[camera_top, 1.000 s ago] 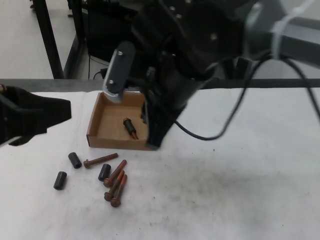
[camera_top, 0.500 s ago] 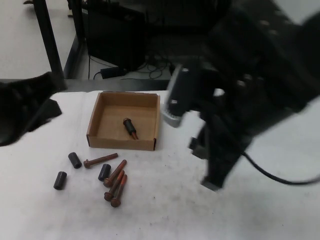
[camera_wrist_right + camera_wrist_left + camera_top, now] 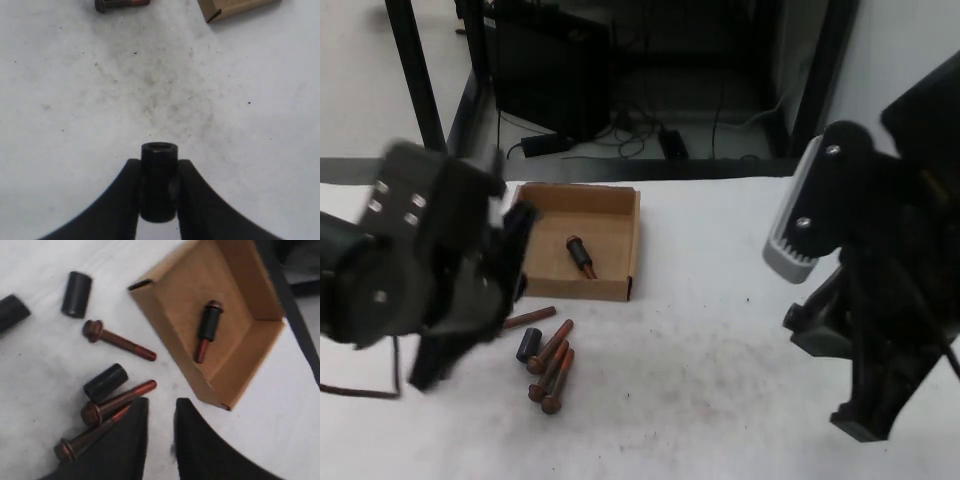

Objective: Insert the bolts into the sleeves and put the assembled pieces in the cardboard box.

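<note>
Left arm (image 3: 420,280) is hovering at left, left gripper (image 3: 160,407) holding its fingers slightly apart, nothing between them. Right arm (image 3: 865,300) is sitting at right, right gripper (image 3: 159,166) clamping a sleeve (image 3: 159,197).

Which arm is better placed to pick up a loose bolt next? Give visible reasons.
Left. The left gripper hangs open and empty by the loose bolts. The right gripper is shut on a sleeve, away from them.

Bench (image 3: 720,400) bright, evenly lit by diffuse overhead light. Soft short shadows beside bolts (image 3: 120,342) and under box (image 3: 172,340) wall. Room beyond box dim. Left arm (image 3: 420,280) beside box blurred.
</note>
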